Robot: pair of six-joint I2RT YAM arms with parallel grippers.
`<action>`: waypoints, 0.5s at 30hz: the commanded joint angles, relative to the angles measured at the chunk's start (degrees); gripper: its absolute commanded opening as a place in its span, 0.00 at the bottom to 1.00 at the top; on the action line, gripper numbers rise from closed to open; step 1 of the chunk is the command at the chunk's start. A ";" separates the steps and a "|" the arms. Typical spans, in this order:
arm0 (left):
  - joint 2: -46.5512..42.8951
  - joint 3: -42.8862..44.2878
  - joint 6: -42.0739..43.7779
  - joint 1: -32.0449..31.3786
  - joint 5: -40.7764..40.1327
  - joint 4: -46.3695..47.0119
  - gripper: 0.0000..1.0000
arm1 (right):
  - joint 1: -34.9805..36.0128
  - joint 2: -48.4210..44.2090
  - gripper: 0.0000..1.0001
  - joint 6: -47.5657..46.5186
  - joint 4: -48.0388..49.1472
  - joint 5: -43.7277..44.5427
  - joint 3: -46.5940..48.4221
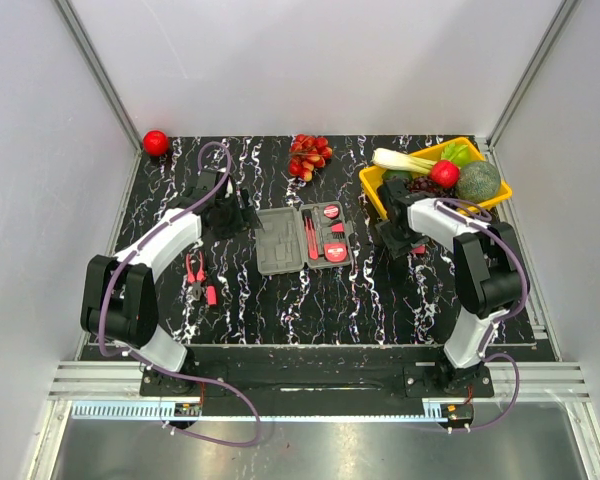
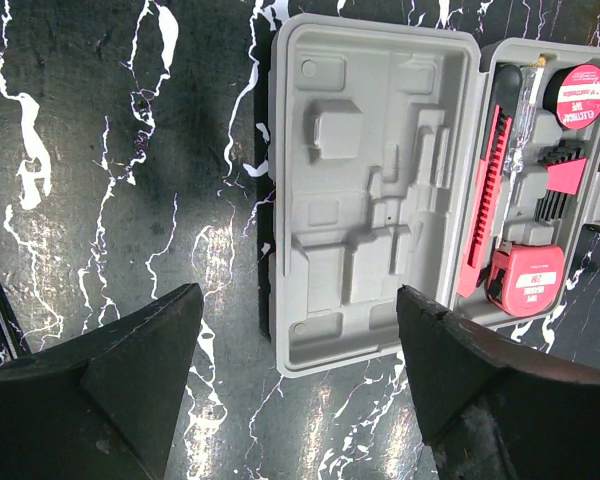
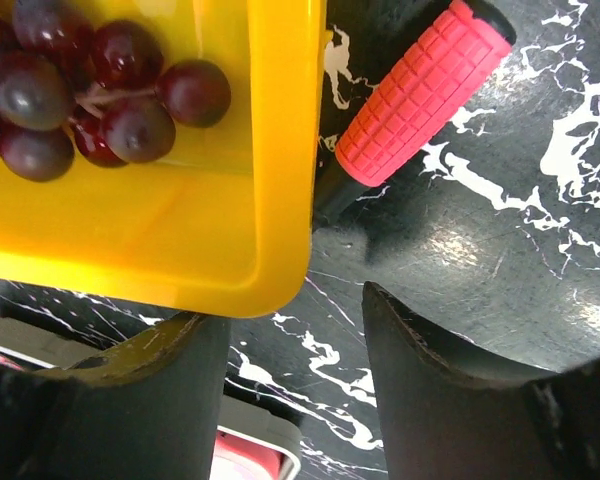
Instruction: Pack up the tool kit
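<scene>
Collecting stray tools. Case (image 1: pixel 305 240) lies open mid table (image 1: pixel 380 300), partly filled. Left claw (image 2: pixel 300 300) apart, empty, beside it. Right claw (image 3: pixel 285 310) apart, empty, near red handle (image 3: pixel 420 95) by yellow tray (image 3: pixel 270 200). Next: straddle handle, close.

The grey plastic case (image 1: pixel 280 243) is laid open flat at mid-table (image 1: pixel 310 310). Its left half shows empty moulded recesses. A red tape measure (image 2: pixel 525 280), long red knife (image 2: pixel 483 210) and round tape roll (image 2: pixel 583 95) are seated in the right half. Red-handled pliers (image 1: pixel 198 278) are left loose on the table left of the case. A red-gripped screwdriver (image 3: pixel 420 95) is left to its right.
</scene>
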 commanded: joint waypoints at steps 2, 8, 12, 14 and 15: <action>0.92 2.13 0.59 0.33 0.53 2.11 0.82 | 0.02 1.19 0.59 7.00 -2.75 5.43 3.86; 1.36 2.48 0.68 0.59 1.23 2.11 0.82 | 1.07 1.38 0.50 -3.96 1.63 4.37 5.36; 1.19 2.30 0.68 0.68 1.32 2.19 0.82 | 5.90 -3.72 0.42 -15.73 9.62 10.44 2.47; 1.28 2.21 0.59 0.77 1.49 2.37 0.82 | 7.49 -4.61 0.41 -19.44 12.61 12.11 1.58; 1.28 2.21 0.41 0.77 1.75 2.37 0.82 | 7.49 -4.17 0.40 -21.20 13.94 11.33 1.58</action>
